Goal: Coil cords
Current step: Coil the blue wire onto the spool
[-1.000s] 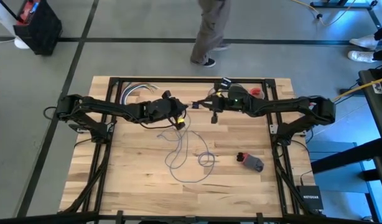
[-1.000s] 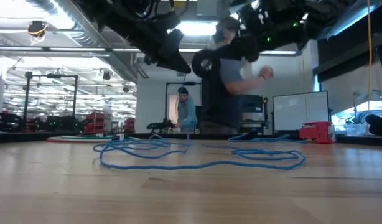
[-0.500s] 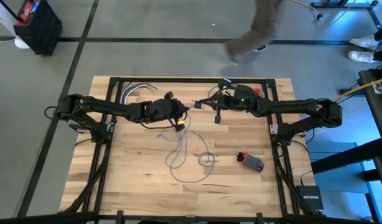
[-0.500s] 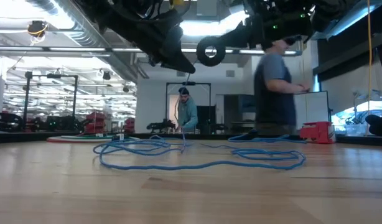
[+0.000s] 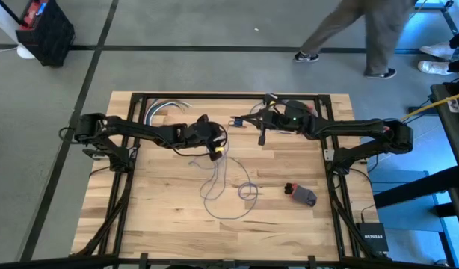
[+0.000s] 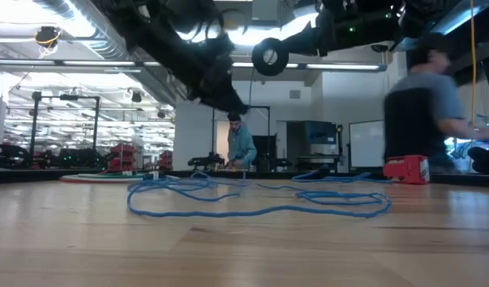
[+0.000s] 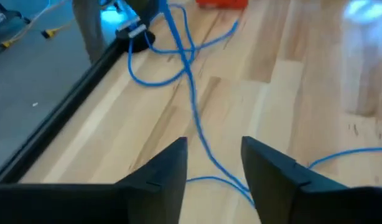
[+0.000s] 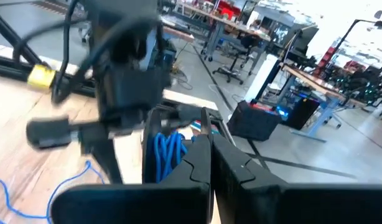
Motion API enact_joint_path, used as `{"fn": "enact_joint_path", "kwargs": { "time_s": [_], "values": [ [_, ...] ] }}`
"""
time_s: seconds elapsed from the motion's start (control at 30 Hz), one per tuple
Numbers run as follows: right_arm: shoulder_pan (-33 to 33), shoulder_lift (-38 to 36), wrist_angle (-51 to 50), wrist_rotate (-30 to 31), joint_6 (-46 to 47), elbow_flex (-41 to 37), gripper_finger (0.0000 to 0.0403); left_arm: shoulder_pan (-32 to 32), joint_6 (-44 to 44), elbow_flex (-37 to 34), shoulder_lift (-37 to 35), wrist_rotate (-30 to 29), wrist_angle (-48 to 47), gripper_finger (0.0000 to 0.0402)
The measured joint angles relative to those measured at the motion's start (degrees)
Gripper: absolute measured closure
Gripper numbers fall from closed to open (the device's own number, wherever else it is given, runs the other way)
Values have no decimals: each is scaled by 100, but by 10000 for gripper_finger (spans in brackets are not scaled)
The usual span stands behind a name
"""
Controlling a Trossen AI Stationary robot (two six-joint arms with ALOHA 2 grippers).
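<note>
I had the left pincer (image 7: 213,165) parted above the worktop (image 5: 162,217), the cord (image 5: 228,187) loose between its fingers, sprawled mid-worktop. The right pincer (image 8: 211,155) was pinched shut. Best to close low on one strand only.
</note>
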Motion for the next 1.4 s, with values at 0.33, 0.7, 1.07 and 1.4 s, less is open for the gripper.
{"fn": "enact_joint_path", "kwargs": {
  "time_s": [0.33,0.7,1.07,1.4],
  "values": [
    [0,-22,-24,85,0,0,400,-313,174,13,-854,11,-206,247],
    [2,-14,-44,-270,19,-2,400,-212,1161,20,-812,15,1134,273],
    [7,66,85,-360,129,-2,400,-121,1203,20,-686,944,1452,302],
    [7,67,112,-352,129,-7,373,-124,1319,20,-686,879,1552,394]
  ]
}}
